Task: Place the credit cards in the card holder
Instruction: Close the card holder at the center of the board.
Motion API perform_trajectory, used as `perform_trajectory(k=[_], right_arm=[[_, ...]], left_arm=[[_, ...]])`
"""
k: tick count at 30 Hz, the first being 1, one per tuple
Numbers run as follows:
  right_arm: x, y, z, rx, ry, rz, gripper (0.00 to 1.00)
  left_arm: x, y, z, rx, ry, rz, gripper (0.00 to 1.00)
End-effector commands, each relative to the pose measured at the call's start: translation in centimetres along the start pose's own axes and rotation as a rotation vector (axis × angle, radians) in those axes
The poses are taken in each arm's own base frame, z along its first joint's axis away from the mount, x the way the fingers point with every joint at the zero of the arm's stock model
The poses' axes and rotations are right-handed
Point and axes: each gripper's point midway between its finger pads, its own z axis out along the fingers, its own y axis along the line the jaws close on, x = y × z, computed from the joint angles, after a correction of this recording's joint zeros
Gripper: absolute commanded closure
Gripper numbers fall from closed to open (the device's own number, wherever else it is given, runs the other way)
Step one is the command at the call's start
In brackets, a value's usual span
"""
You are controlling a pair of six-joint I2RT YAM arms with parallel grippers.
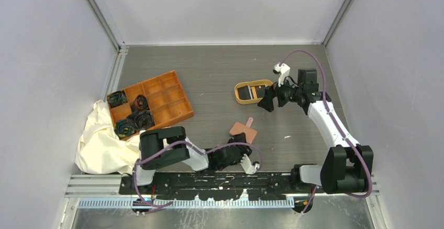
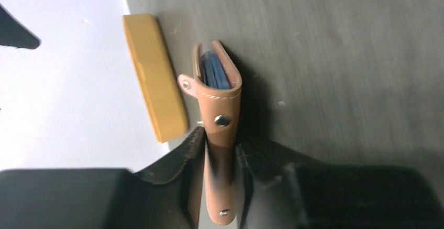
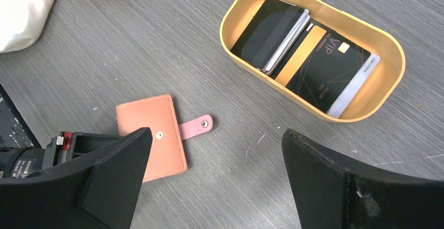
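While L tool (image 2: 220,141) pinches card holder (image 2: 223,100), R tool (image 3: 215,134) gapes wide, empty.

Orange compartment tray (image 1: 167,95) overlapping white cloth (image 1: 99,145); oval tray (image 3: 379,40) well apart.

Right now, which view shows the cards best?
Right wrist: the cards lie close and unblocked in the tray. The top view shows them as tiny dark shapes; the left wrist shows only the tray's outer wall.
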Motion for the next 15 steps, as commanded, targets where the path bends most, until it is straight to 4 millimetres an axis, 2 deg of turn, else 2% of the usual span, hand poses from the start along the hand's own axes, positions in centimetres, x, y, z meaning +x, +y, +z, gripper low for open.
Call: perform_trajectory(k=[1,3,7,12,15], right_arm=[[-1.9,0.1,-0.3,0.000,-0.081,-0.068,0.00],[-2.0,0.0,-0.5,0.016,-0.087,-0.083,0.01],[-2.1,0.2,-0.8,0.012,-0.097,-0.119,0.00],[-2.0,0.5,-1.1,0.007,-0.096,-0.164,0.00],[-1.9,0.8,-1.2,-0.005,-0.098,-0.186,0.00]], left_arm=[[-1.5,-0.9,-0.3,0.030,-0.025,-0.113,0.62],[-1.6,-0.9,-0.5,0.047,-0.025,-0.155,0.34],[-1.9,-0.7,-1.4,0.084,-0.036,-0.222,0.03],[-3.3,0.5,-3.8,0.108,-0.111,-0.388,0.00],[-4.4,0.3,-5.3,0.180,-0.169,-0.481,0.00]])
